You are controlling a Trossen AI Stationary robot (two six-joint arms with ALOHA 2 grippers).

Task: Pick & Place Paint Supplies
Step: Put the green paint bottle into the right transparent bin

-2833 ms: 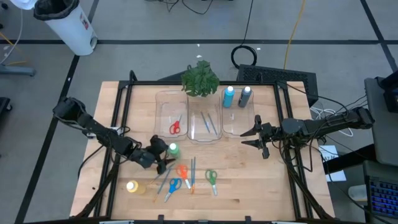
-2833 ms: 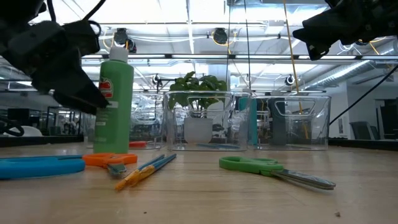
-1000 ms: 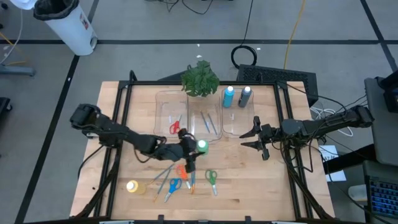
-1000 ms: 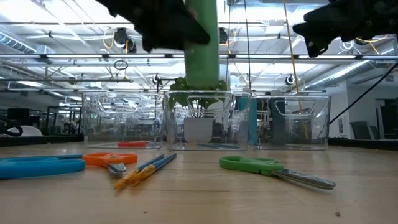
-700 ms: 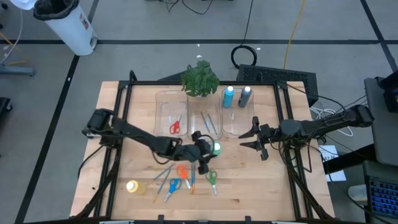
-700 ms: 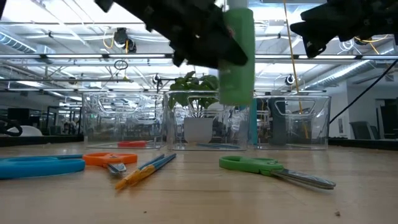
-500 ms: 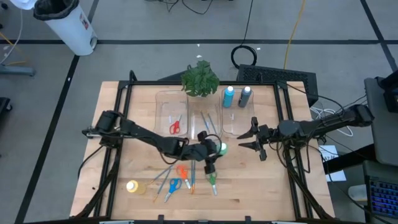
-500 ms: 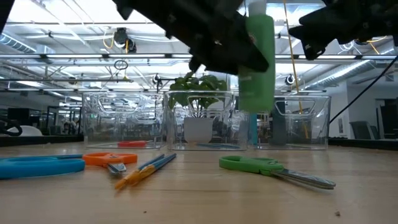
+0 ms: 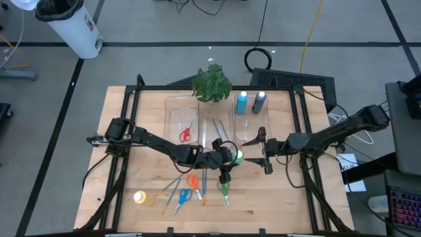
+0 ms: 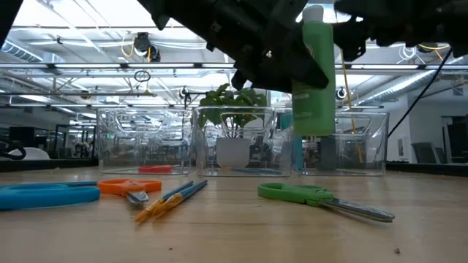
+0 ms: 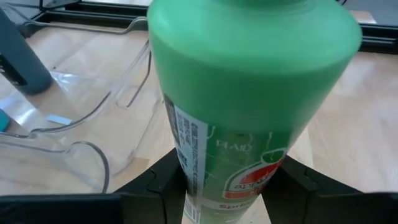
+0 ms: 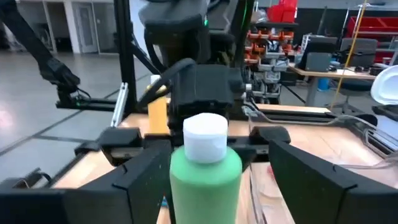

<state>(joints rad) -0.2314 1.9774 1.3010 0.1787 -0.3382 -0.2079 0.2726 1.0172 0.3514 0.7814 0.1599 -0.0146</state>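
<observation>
A green paint bottle with a white cap hangs upright over the table's middle, near the clear bins, with my left gripper shut on it. My right gripper is open. Its fingers stand on either side of the bottle's cap end, and I cannot tell whether they touch it. Green scissors, orange scissors, blue scissors, thin brushes and a yellow bottle lie on the near part of the table. My left gripper pinches the green bottle's body between its two fingers, below the middle. The fingers come from the table's left, slanting a little downward, and lie across the bottle. The bottle stands upright, cap up, lifted clear of the table.
Three clear bins stand in a row at the back. The left one holds red scissors, the middle one brushes. A light blue bottle and a dark bottle stand at the right bin's far end. A leafy plant is behind.
My left gripper has carried the green bottle toward the table's right edge and a little up, upright all the way. My right gripper has come toward the table's left, up to the bottle, and its fingers now stand wider apart.
</observation>
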